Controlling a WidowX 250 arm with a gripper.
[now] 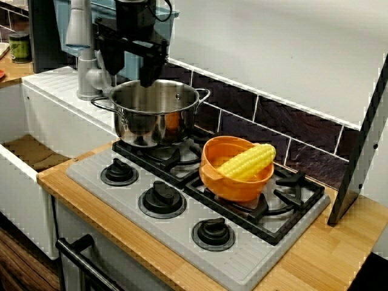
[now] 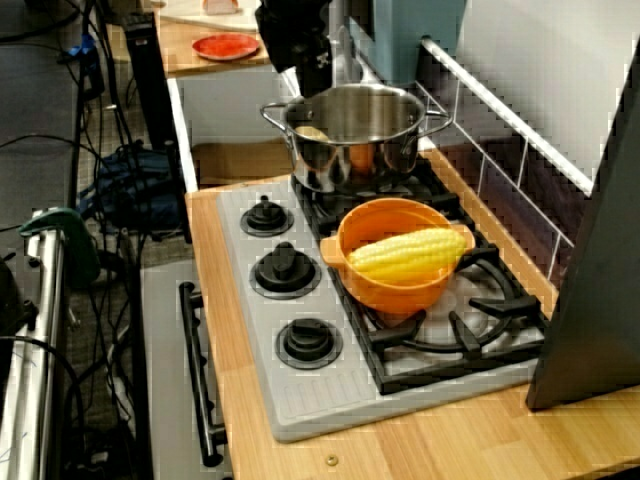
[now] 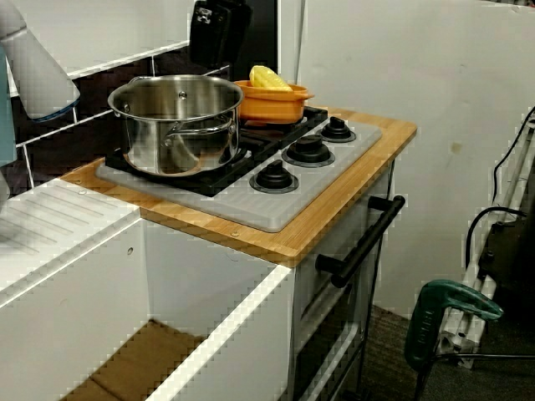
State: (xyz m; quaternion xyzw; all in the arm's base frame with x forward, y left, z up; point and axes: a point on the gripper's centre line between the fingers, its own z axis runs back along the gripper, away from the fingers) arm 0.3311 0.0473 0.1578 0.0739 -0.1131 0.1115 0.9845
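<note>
My black gripper point(image 1: 131, 68) hangs over the back left rim of a steel pot point(image 1: 154, 112), its two fingers spread and nothing between them. The pot stands on the rear left burner. In the high view from the stove's right end, the gripper point(image 2: 305, 68) sits just above the pot point(image 2: 355, 130). Seen from the sink side, the gripper point(image 3: 215, 46) is above the pot point(image 3: 175, 121). An orange bowl point(image 1: 233, 182) holding a yellow corn cob point(image 1: 247, 160) rests on the neighbouring burner, clear of the gripper.
Three black knobs point(image 1: 162, 199) line the grey stove front. A white sink point(image 1: 36, 145) and faucet point(image 1: 82, 42) lie left of the stove. A dark panel point(image 1: 357, 157) leans at the right. A red plate point(image 2: 225, 45) sits on the far counter.
</note>
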